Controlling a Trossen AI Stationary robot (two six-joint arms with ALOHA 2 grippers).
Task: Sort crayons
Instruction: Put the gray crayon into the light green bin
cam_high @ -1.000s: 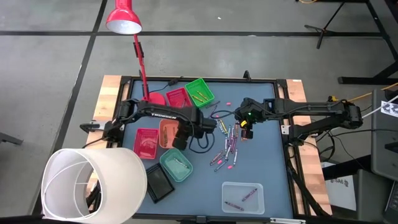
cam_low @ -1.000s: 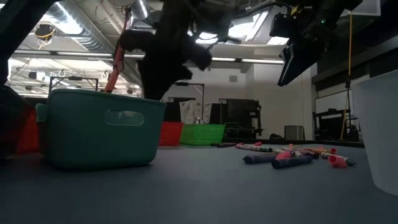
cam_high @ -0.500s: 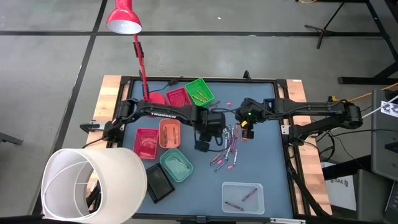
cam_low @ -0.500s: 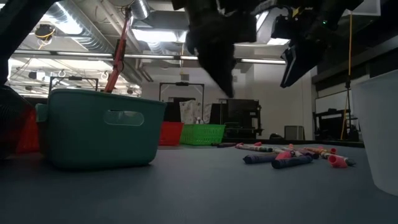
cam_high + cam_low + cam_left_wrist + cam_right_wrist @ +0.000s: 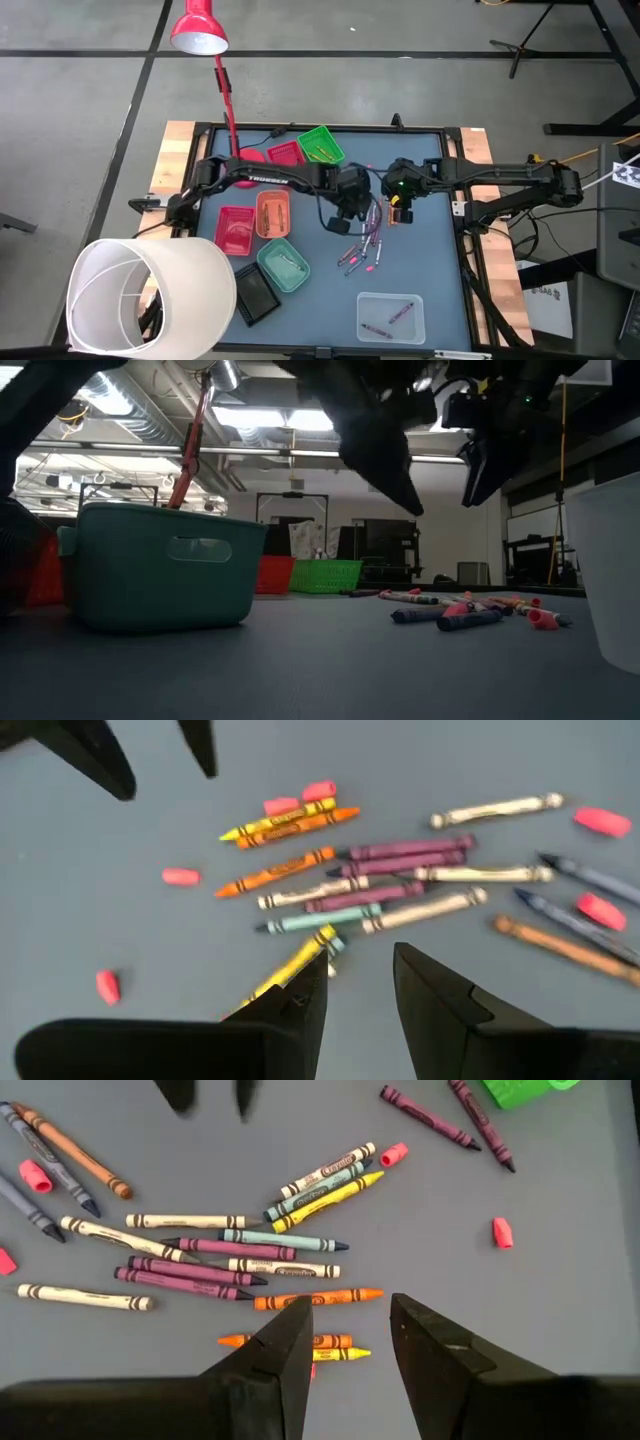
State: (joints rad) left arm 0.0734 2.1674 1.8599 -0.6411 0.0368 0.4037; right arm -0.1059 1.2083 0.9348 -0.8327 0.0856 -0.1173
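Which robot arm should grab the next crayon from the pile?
Probably the left. The left gripper hangs open right over the crayons, with a yellow crayon by its fingertips. The right gripper, also open, sits at the pile's edge.

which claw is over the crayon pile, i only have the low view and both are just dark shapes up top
observer: both are. From above, the left claw hangs at the left edge of the crayon pile, and the right claw at its right side.
operator: are they open
observer: yes, each wrist view shows a gap between its fingers, with nothing held.
operator: whats nearest the left one
observer: a yellow crayon. In the left wrist view its tip lies beside one finger.
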